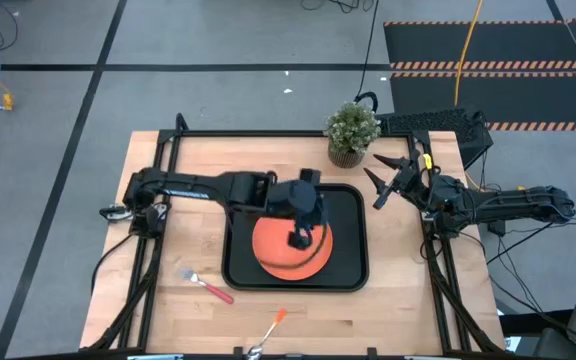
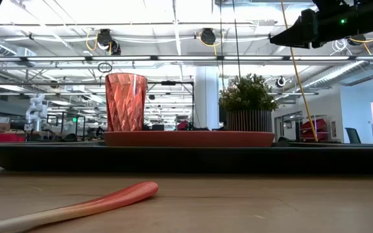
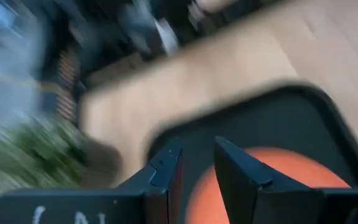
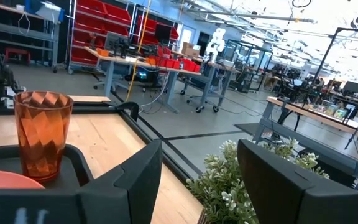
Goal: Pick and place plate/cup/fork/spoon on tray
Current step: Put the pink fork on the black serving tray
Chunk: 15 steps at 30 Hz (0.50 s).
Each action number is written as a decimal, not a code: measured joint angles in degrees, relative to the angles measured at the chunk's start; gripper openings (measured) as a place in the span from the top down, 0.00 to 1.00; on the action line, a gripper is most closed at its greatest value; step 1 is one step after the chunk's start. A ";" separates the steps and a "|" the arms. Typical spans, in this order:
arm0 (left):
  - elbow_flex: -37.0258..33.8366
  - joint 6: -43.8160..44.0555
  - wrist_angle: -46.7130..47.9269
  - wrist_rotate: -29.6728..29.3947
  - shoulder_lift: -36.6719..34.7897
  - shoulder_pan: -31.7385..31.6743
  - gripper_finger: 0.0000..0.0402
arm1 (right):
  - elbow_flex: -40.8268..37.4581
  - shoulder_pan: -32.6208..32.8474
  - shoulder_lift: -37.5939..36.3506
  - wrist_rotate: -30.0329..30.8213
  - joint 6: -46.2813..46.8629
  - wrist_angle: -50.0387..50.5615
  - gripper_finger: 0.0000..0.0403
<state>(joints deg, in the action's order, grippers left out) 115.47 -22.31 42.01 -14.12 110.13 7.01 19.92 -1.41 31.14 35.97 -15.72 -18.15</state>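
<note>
The plate (image 1: 290, 250) and the cup (image 2: 125, 101) already sit on the tray (image 1: 353, 205), so the fork (image 1: 206, 287) and the spoon (image 1: 268, 333), both lying on the counter (image 1: 398, 310) in front of the tray, seem next. The left end effector (image 3: 196, 163) hovers above the plate, slightly parted and empty. The right end effector (image 4: 199, 168) waits half open beside the plant (image 1: 351, 130).

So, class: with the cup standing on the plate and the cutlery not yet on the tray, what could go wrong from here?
The left gripper hangs right over the plate; a sideways move might tip the cup off it. The fork and spoon lie flat on the table, hard to grasp and easily pushed away.
</note>
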 joint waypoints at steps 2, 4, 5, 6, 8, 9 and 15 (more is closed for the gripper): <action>-0.81 -2.49 -8.04 -1.79 -0.97 0.06 0.76 | 0.00 0.00 0.00 0.00 -0.49 -0.04 0.50; -0.97 -3.23 -16.21 -0.08 -1.82 -0.86 0.76 | 0.00 0.00 -0.02 0.00 -1.43 -0.17 0.50; -0.86 -2.38 -19.52 1.46 -2.19 -1.50 0.76 | 0.00 0.00 0.00 0.00 -1.92 -0.24 0.50; -0.88 -0.25 -21.26 3.03 -2.59 -2.21 0.76 | 0.00 0.00 0.02 -0.02 -2.49 -0.32 0.50; -0.95 7.03 -25.93 5.29 -2.50 -3.60 0.76 | 0.00 0.00 0.03 -0.19 -3.99 -0.25 0.50; -1.03 10.69 -28.17 6.58 -2.27 -4.15 0.76 | 0.00 0.00 0.08 -0.32 -4.70 -0.21 0.50; -1.06 16.98 -44.54 13.39 -2.30 -4.68 0.76 | 0.00 0.00 1.02 -3.14 -2.11 0.47 0.50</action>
<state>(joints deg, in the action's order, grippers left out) 114.41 -5.33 -2.53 -0.74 107.82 2.33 19.92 -1.41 32.15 32.83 -17.84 -17.68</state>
